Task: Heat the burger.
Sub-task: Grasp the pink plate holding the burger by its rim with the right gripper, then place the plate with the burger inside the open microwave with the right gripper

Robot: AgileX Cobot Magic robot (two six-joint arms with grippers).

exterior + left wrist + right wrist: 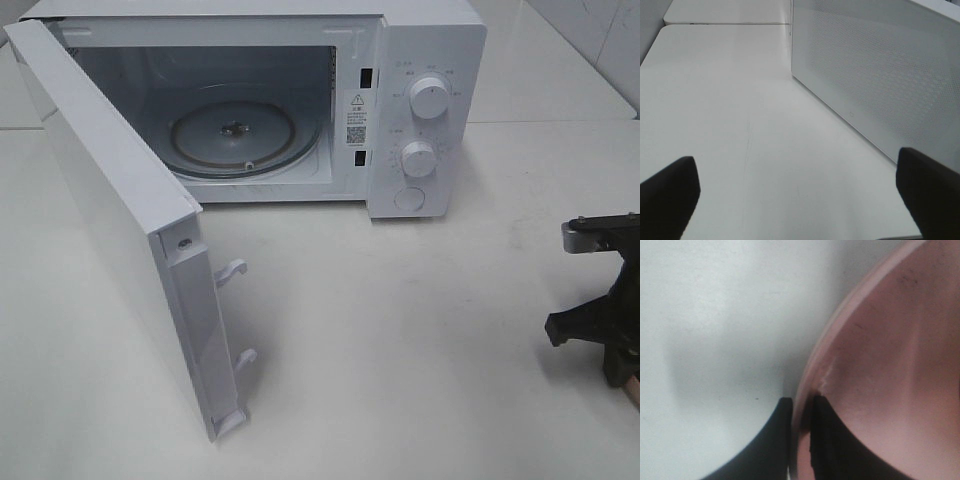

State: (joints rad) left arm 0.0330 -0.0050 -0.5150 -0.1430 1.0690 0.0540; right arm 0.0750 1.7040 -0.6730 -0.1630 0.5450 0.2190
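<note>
right tool [801,402] tight on pink plate [890,365] rim

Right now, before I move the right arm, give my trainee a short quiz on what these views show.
1. True or false: the microwave door stands open.
2. What does the right gripper pinch? A) a knob B) the rim of the pink plate C) nothing
3. Fill in: the glass turntable inside carries ____.
Key: 1 true; 2 B; 3 nothing.
</note>
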